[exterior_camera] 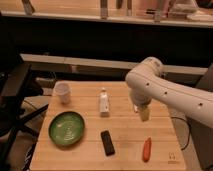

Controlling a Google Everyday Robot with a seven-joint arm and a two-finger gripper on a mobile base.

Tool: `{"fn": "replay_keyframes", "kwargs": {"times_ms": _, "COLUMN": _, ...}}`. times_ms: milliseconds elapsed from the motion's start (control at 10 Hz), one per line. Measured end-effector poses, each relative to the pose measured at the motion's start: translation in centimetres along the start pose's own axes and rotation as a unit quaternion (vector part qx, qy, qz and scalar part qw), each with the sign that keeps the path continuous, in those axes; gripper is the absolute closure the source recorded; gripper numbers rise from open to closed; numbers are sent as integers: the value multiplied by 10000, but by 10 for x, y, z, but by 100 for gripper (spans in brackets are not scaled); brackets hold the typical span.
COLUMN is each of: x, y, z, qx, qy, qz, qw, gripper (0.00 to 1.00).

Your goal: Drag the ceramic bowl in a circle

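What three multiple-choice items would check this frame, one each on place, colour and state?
1. The ceramic bowl sits: A) near the table's front-left corner as viewed; B) at its far right edge; C) on the floor.
2. The bowl is: A) red; B) green; C) blue.
3. The tool is: A) clamped on the bowl; B) lying on the floor; C) open, hanging over the table's right half, apart from the bowl.
Key: 1 A, it lies by the left front edge; 2 B, its glaze is green; 3 C, bare wood separates tool and bowl.
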Motion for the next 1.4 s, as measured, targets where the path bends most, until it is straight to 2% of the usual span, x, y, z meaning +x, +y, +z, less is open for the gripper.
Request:
{"fn": "replay_keyframes", "kwargs": {"times_ms": 500, "x": -20, "y": -9, "z": -5, "qx": 65, "qy": 51, "qz": -457, "qw": 9989, "gripper": 20}}
{"fn": "replay_keyframes", "kwargs": {"times_ms": 700, "x": -36, "y": -19, "z": -8, "qx": 134, "qy": 63, "qz": -670, "qw": 9976, "gripper": 20}}
{"fn": "replay_keyframes", "kwargs": {"times_ms": 1100, "x": -39, "y": -26, "z": -11, "qx": 225, "qy": 97, "qz": -893, "qw": 9957, "gripper": 20}}
{"fn": "replay_keyframes", "kwargs": {"times_ms": 1400, "x": -54, "y": -39, "z": -14, "qx": 312, "qy": 137, "qz": -1156, "qw": 9927, "gripper": 20}}
